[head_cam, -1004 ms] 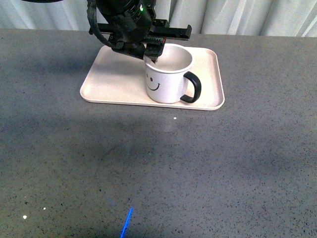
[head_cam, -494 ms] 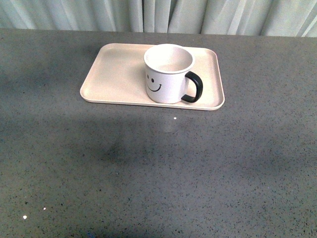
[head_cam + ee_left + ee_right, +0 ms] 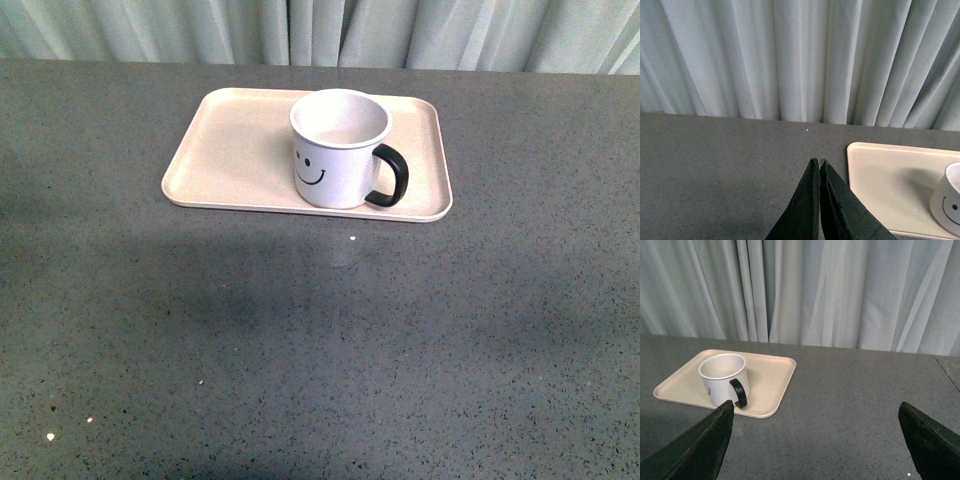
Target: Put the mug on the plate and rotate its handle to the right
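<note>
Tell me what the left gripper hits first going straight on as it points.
Probably the curtain beyond the table; the left gripper, shut, points past the plate, to one side of it, though depth is unclear.

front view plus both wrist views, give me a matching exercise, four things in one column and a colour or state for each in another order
Column 1
1. mug
2. handle
3. left gripper
4. right gripper

Column 2
a. open wide, holding nothing
b. black, on the right side in the front view
c. shut, holding nothing
d. white, upright on the plate

Pairs: 1-d, 2-b, 3-c, 4-a
</note>
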Robot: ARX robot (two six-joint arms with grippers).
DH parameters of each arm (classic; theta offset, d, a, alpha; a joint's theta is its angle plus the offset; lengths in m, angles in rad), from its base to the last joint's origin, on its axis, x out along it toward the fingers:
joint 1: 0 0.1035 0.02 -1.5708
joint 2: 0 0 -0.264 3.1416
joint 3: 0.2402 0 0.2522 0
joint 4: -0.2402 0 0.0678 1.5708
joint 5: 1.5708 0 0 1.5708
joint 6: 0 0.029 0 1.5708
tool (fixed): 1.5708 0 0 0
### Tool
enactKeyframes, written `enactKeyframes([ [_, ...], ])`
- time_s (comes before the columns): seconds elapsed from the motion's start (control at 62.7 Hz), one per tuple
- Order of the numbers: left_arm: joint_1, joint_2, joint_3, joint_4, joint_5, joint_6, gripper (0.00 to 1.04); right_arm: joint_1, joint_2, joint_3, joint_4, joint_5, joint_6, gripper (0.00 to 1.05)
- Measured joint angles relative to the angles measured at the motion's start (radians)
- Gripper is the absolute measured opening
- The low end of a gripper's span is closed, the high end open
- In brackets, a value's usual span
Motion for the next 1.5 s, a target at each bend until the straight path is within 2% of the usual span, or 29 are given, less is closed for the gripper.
enactKeyframes([
  [0.096,0.02,-0.058,-0.043,-0.024,0.014,0.0,0.01,0.0,0.0,0.0,0.0,-0.001,0.0,0.96],
  [0.159,0.066,-0.105,-0.07,-0.047,0.075,0.0,0.01,0.0,0.0,0.0,0.0,-0.001,0.0,0.96],
  [0.239,0.087,-0.157,-0.092,-0.074,0.078,0.001,0.01,0.0,0.0,0.0,0.0,0.0,0.0,0.96],
  [0.43,0.089,-0.283,-0.137,-0.155,0.085,0.001,0.01,0.0,0.0,0.0,0.0,0.0,0.0,0.96],
  [0.51,0.089,-0.296,-0.171,-0.119,0.085,0.001,0.01,0.0,0.0,0.0,0.0,0.0,0.0,0.96],
  [1.084,0.089,-0.675,-0.195,-0.467,0.085,0.002,0.01,0.0,0.0,0.0,0.0,0.0,0.0,0.96],
  [1.498,0.089,-0.827,-0.195,-0.618,0.085,0.002,0.01,0.0,0.0,0.0,0.0,0.0,0.0,0.96],
])
